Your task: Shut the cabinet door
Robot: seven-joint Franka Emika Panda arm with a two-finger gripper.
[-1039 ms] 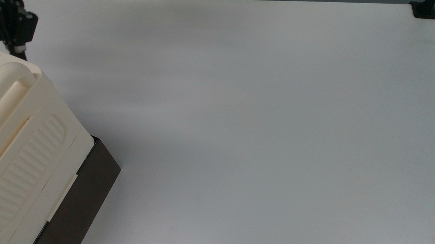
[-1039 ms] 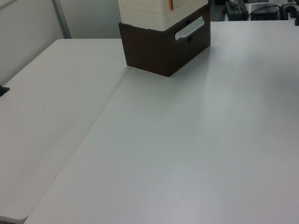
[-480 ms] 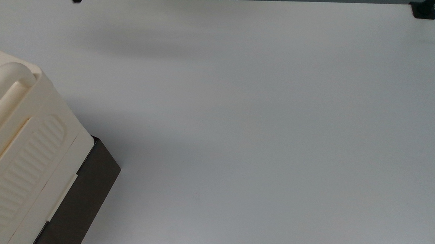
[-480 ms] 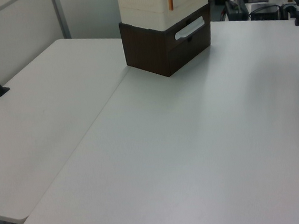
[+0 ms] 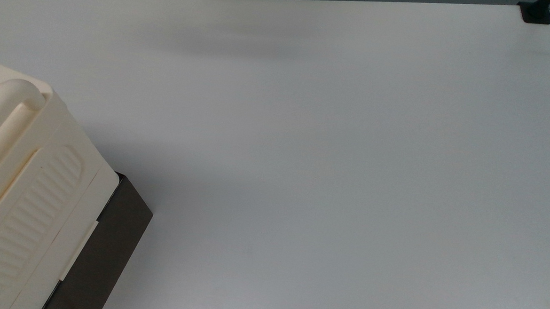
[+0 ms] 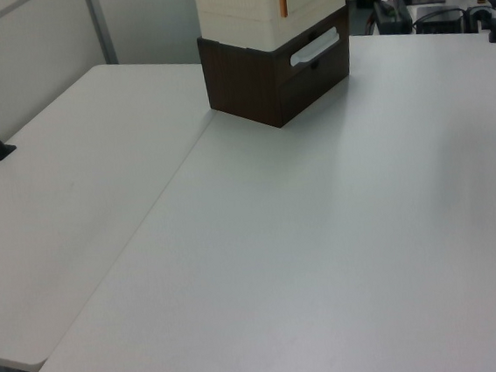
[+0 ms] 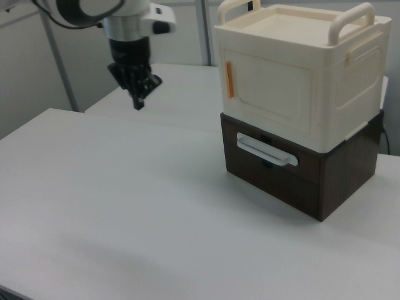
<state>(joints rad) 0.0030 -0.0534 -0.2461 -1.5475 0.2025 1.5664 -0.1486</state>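
The cabinet door (image 7: 265, 94), a cream panel with an orange tab at its edge, is sitting flush in the front of the cabinet (image 7: 300, 69), which is standing on a dark brown drawer base (image 7: 294, 172) toward the right view's right side of the white table (image 7: 125, 206). In the top view the cabinet (image 5: 23, 188) is occupying the lower left corner. The gripper (image 7: 139, 100) is hanging above the table, well apart from the cabinet on the right view's left, its fingers appearing pressed together and holding nothing.
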